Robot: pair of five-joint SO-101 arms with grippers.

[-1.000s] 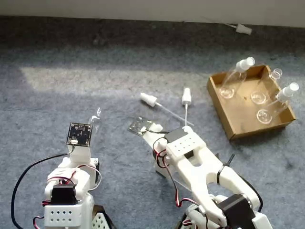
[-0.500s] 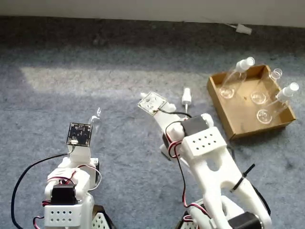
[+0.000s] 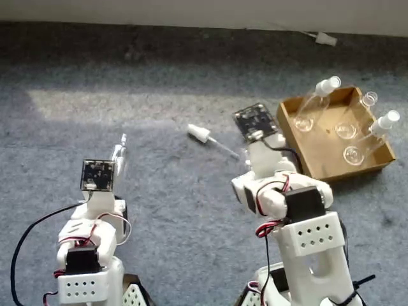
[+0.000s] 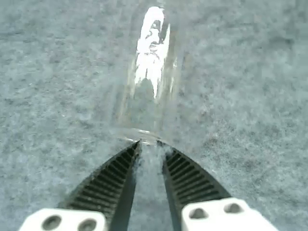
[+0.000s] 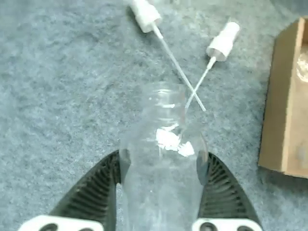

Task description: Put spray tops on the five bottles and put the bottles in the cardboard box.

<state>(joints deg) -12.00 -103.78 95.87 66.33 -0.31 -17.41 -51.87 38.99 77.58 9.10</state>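
Right gripper is clamping an uncapped bottle near the cardboard box, while left gripper, well apart from it, is shut and empty at the base of a second bottle.

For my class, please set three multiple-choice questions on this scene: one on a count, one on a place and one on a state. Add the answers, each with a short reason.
1. How many bottles stand in the cardboard box?
A one; B three; C five
2. Where do the two loose spray tops lie?
A in the box; B on an arm; C on the carpet
3. What is the state of the held bottle in the right end effector?
A open neck, no top; B capped; C lying loose

Answers:
1 B, because the high view shows three bottles in the box.
2 C, because both lie on grey carpet with their tubes crossing.
3 A, because its neck is bare and the fingers press on both sides.
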